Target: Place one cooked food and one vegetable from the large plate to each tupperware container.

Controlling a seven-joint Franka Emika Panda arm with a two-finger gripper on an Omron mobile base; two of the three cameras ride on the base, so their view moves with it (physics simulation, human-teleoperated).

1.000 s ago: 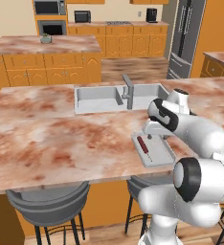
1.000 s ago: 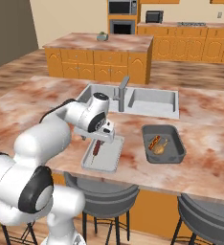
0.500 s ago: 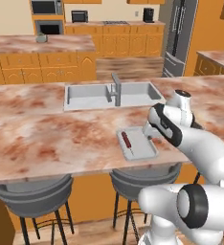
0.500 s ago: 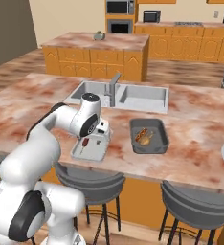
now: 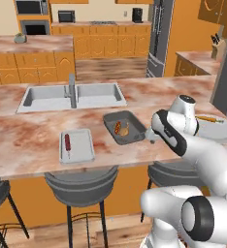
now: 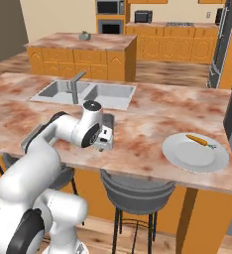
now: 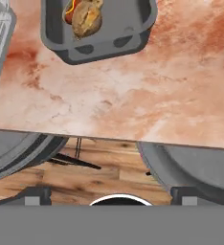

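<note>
Left base view: we find the arm folded low over the counter, gripper (image 5: 152,137) beside the dark-grey tub (image 5: 125,127); the light-grey tray (image 5: 76,145) lies further left.

Right base view: the large plate (image 6: 195,152) (one carrot (image 6: 197,140) on it) sits well right of the wrist.

Hand view: the tub holds browned food (image 7: 86,18); jaws spread wide, empty.

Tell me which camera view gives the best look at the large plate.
The right base view: the whole large plate sits on the counter to the arm's right, with a single carrot lying near its far edge. In the left base view, only part of it and the carrot show behind the arm.
</note>
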